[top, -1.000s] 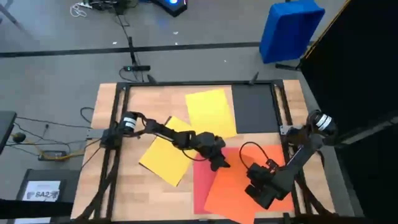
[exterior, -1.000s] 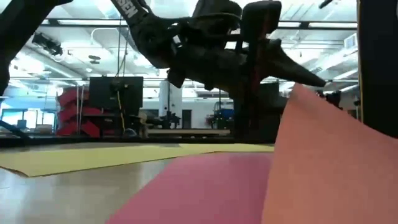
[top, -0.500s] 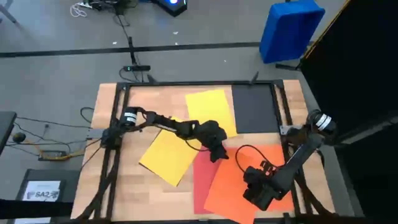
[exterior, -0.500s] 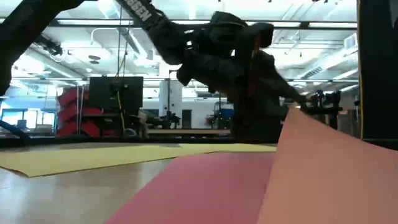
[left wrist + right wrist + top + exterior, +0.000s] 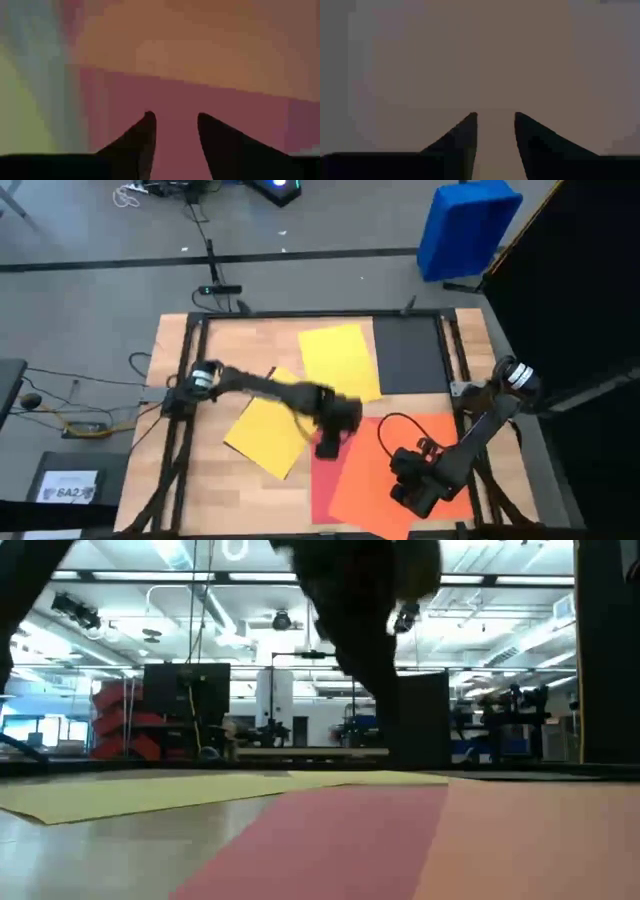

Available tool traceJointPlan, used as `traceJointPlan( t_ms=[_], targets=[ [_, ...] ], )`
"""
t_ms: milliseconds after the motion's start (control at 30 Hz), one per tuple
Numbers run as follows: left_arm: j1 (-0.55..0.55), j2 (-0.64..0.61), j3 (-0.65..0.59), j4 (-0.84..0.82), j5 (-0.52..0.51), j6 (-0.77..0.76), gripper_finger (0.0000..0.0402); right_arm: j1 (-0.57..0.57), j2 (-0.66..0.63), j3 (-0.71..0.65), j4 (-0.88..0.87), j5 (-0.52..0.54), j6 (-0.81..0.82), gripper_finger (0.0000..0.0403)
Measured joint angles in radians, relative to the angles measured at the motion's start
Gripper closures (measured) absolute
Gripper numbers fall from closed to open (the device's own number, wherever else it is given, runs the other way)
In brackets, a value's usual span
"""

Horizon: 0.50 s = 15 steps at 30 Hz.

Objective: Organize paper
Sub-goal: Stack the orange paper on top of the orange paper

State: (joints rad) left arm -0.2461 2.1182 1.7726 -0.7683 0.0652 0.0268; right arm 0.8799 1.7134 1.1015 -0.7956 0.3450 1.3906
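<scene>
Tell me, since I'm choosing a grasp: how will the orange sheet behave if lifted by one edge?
Probably floppy: the orange sheet looks thin and lies flat. It likely slides when pushed, since it rests loosely on the red sheet. The right gripper above it isn't pinning it.

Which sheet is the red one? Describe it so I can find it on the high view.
Start at the wooden table and go to its near right part, where the flat orange paper sheet lies. The flat red paper sheet pokes out from under its left side, the only red one, beside the tilted yellow sheet.
</scene>
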Motion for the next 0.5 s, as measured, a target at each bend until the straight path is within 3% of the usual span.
traceJointPlan(
  t_ms=[233,500],
  targets=[
    [-0.128,0.002,-0.050,0.116,-0.173,-0.064,0.0291,-0.054,0.001,0.001,0.245,0.002,-0.245,0.0298],
    [-0.135,0.003,-0.212,0.276,-0.140,-0.161,0.0302,-0.111,0.067,0.001,0.329,-0.106,-0.394,0.0298]
  ],
)
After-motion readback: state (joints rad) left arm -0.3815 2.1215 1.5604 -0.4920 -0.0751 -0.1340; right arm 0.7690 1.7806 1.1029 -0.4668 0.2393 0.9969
